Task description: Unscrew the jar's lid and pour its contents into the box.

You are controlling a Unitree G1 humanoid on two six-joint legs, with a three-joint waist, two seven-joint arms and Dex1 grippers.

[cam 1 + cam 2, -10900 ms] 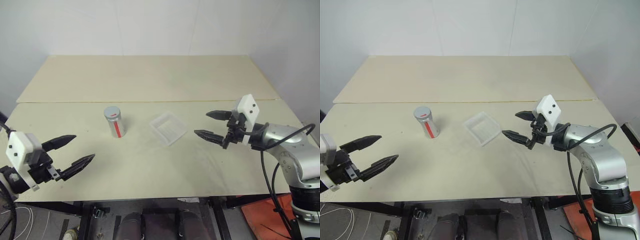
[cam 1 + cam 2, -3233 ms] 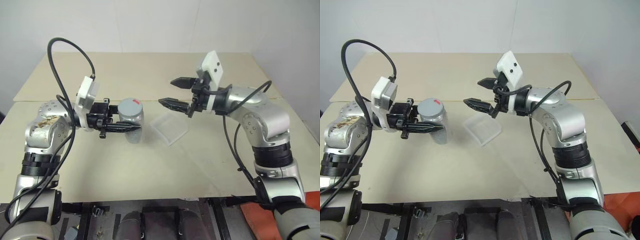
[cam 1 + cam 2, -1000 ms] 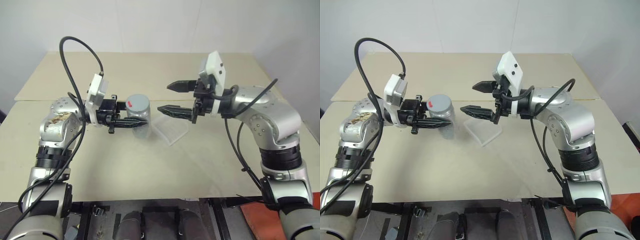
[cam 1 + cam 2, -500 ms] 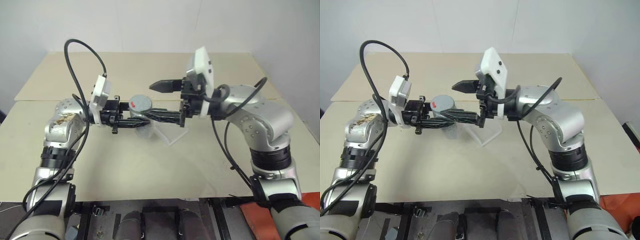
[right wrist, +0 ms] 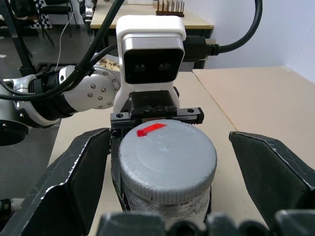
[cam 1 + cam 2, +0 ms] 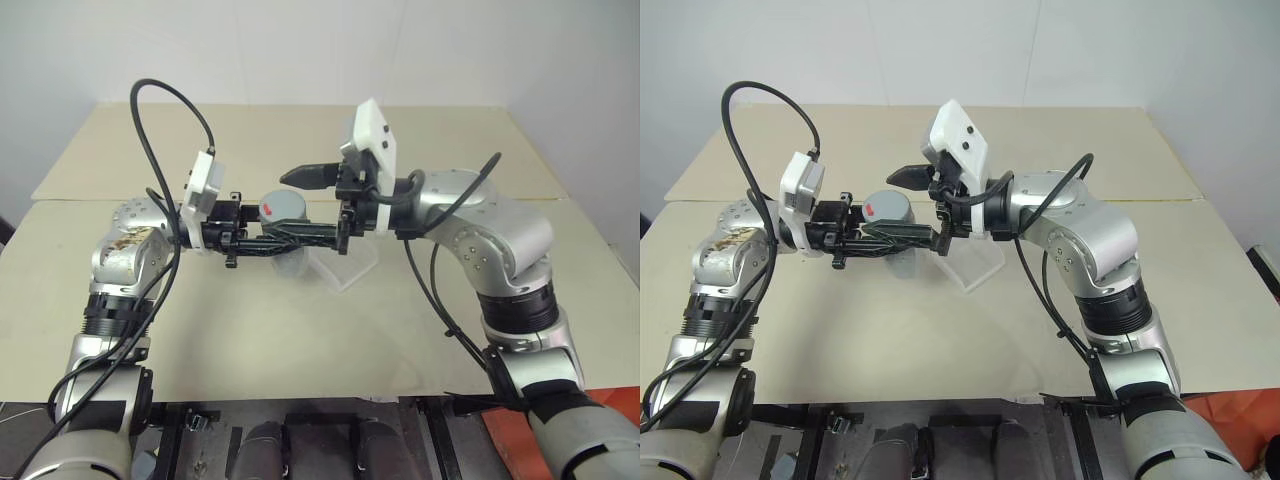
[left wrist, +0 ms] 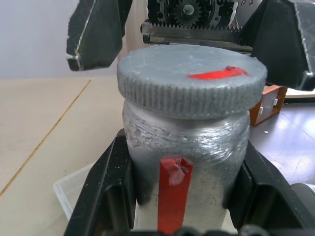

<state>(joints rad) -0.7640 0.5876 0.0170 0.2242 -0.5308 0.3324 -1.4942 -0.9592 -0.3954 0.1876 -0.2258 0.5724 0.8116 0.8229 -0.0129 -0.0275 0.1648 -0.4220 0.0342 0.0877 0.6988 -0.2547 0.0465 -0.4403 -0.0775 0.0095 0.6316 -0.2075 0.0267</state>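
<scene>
My left claw [image 7: 179, 216] pinched the jar [image 7: 184, 162] above the table. My right claw [image 5: 167, 147] was spread around the lid [image 5: 167, 160], not touching it. If it squeezed off-center, the lid could slip or the jar could twist loose.

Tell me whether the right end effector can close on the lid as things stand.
Probably yes. The right end effector is open, one finger on each side of the lid, with nothing between. The left end effector grips the jar lower down, on its body, leaving the lid's rim free.
</scene>
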